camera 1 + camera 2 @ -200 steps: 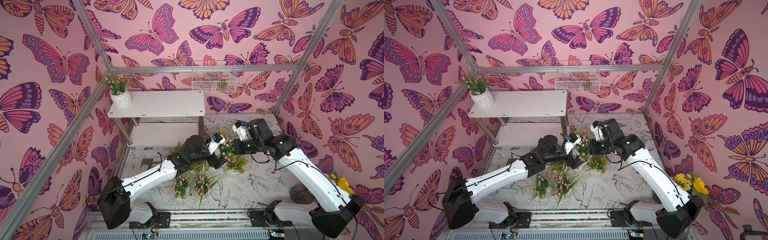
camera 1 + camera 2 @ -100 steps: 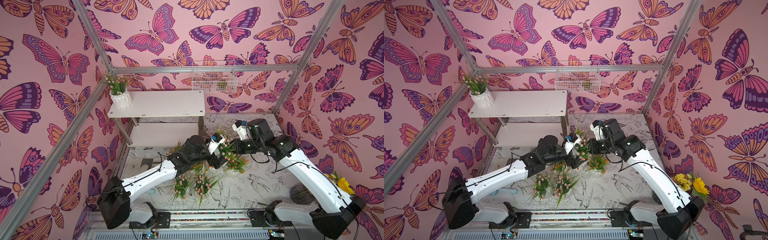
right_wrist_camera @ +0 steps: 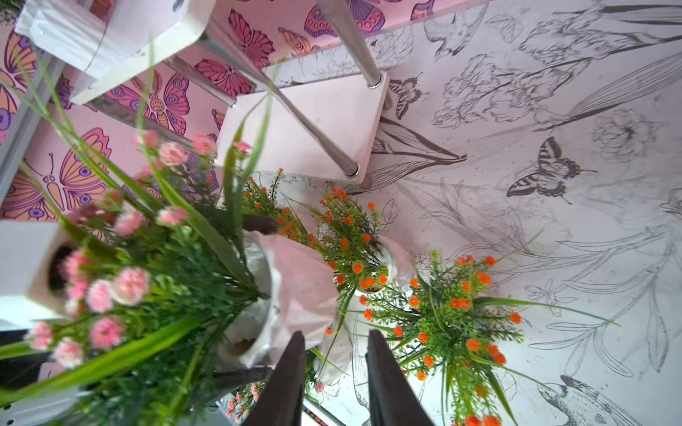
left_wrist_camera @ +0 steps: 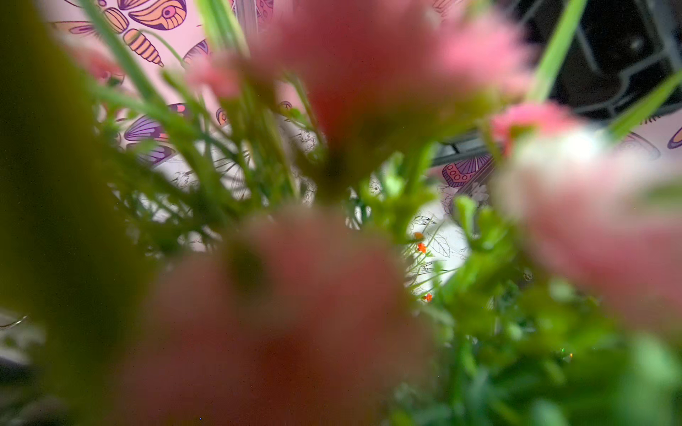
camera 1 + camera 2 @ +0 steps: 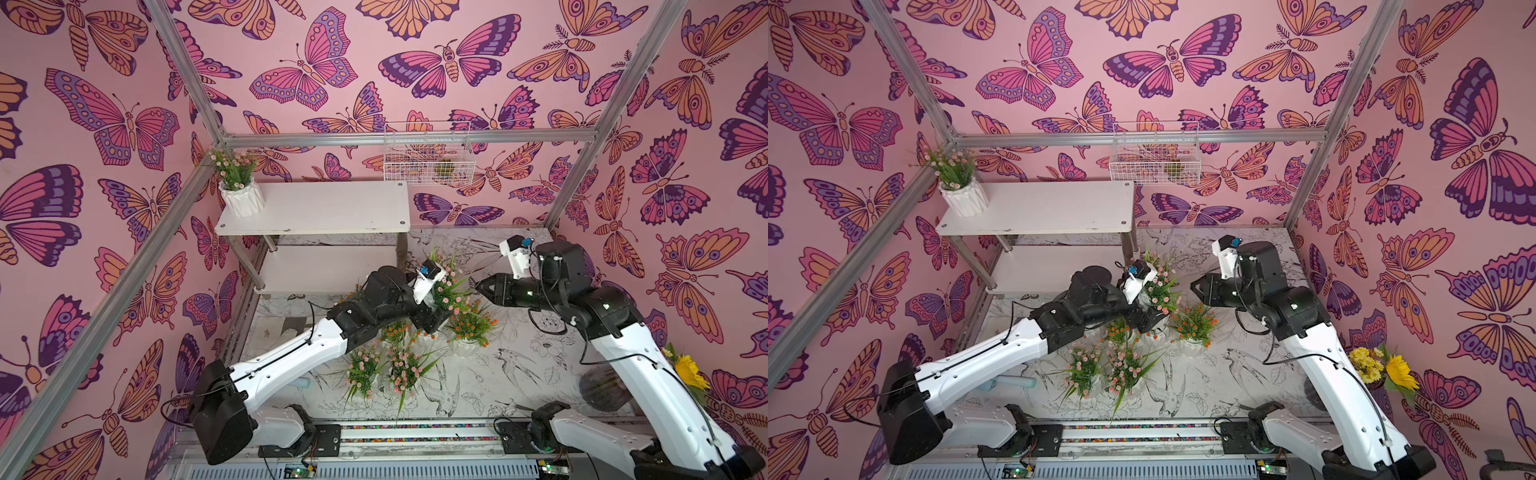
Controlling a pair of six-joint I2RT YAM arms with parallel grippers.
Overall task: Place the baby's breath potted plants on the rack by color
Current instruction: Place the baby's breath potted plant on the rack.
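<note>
My left gripper (image 5: 432,322) is shut on the white pot of a pink baby's breath potted plant (image 5: 446,286), held well above the table; its black fingers (image 3: 258,223) clasp the pot (image 3: 291,291) on both sides. Blurred pink blooms (image 4: 369,73) fill the left wrist view and hide the jaws. My right gripper (image 3: 336,335) stands open and empty just right of that plant, also in a top view (image 5: 478,286). The white rack (image 5: 332,208) carries one pink plant (image 5: 239,187) at its top board's left end. Orange plants (image 5: 471,328) (image 5: 392,332) and pink plants (image 5: 363,370) (image 5: 405,368) stand on the table.
A white wire basket (image 5: 428,153) hangs on the back wall. A yellow sunflower bunch (image 5: 688,370) in a dark vase stands at the right, beside my right arm. The rack's lower board (image 5: 328,270) sits close behind my left arm. Metal frame posts (image 5: 582,166) edge the cell.
My right gripper has opened and drawn back a little to the right of the pink plant. The left arm and its plant have hardly moved.
</note>
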